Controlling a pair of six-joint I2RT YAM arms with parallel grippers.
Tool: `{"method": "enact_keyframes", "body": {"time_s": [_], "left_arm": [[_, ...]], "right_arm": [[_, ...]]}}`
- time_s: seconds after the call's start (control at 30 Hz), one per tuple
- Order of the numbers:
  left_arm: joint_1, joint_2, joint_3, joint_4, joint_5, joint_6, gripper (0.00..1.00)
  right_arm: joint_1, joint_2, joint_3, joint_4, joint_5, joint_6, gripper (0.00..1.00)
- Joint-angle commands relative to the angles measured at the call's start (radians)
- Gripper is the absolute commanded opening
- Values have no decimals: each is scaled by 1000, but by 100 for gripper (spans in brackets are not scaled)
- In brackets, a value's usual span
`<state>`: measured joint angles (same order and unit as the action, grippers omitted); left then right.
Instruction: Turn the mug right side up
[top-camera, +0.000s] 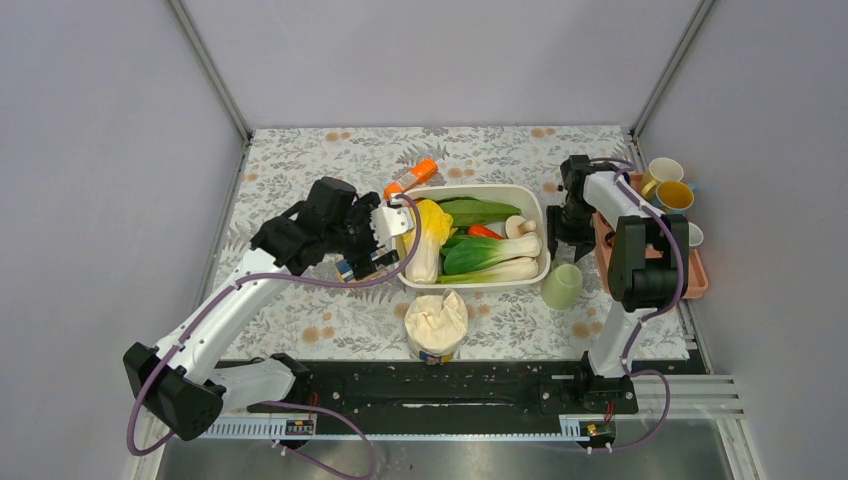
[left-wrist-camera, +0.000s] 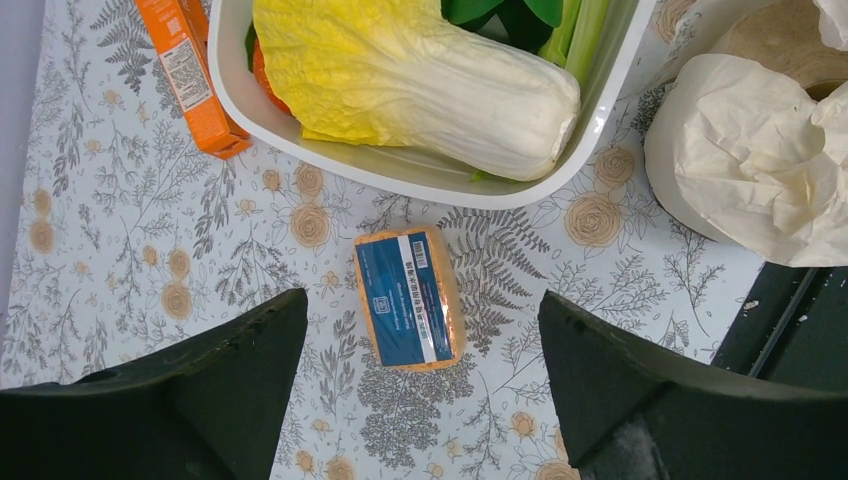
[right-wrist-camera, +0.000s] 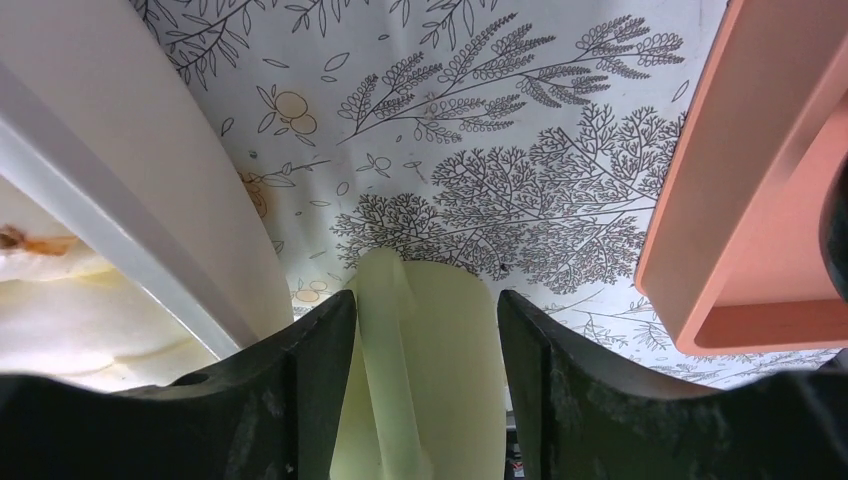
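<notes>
The mug (top-camera: 562, 286) is pale green and stands mouth-down on the floral cloth, between the white bin and the pink tray. In the right wrist view the mug (right-wrist-camera: 440, 340) fills the space between my fingers, its handle strip beside the left finger (right-wrist-camera: 300, 370). A thin gap shows at the right finger. My right gripper (top-camera: 567, 235) (right-wrist-camera: 425, 300) is open, just behind the mug and straddling it. My left gripper (top-camera: 372, 240) (left-wrist-camera: 425, 300) hangs wide open over a blue-labelled sponge pack (left-wrist-camera: 408, 298), holding nothing.
A white bin (top-camera: 475, 190) (left-wrist-camera: 420, 185) of vegetables sits mid-table, with an orange box (top-camera: 412, 178) (left-wrist-camera: 185, 70) behind it. A tub of crumpled paper (top-camera: 436, 322) (left-wrist-camera: 740, 170) stands near the front. The pink tray (top-camera: 690, 285) (right-wrist-camera: 740, 200) with cups (top-camera: 672, 195) lies right.
</notes>
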<state>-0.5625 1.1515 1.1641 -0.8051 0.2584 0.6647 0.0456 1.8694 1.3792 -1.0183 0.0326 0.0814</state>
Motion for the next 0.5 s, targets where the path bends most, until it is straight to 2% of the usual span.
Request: {"method": "enact_keyframes", "body": {"time_s": [0.0, 0.17, 0.37, 0.43, 0.47], "left_arm": [[6, -27, -8, 44, 19, 11, 89], [7, -25, -10, 44, 18, 11, 89], [6, -26, -8, 45, 16, 11, 89], [6, -25, -8, 44, 20, 10, 89], [6, -24, -7, 44, 22, 10, 89]], "right_arm": [[5, 6, 6, 7, -4, -7, 63], [5, 53, 9, -5, 21, -8, 62], [7, 96, 9, -50, 25, -19, 56], [7, 104, 7, -59, 26, -31, 46], [8, 109, 5, -62, 23, -36, 38]]}}
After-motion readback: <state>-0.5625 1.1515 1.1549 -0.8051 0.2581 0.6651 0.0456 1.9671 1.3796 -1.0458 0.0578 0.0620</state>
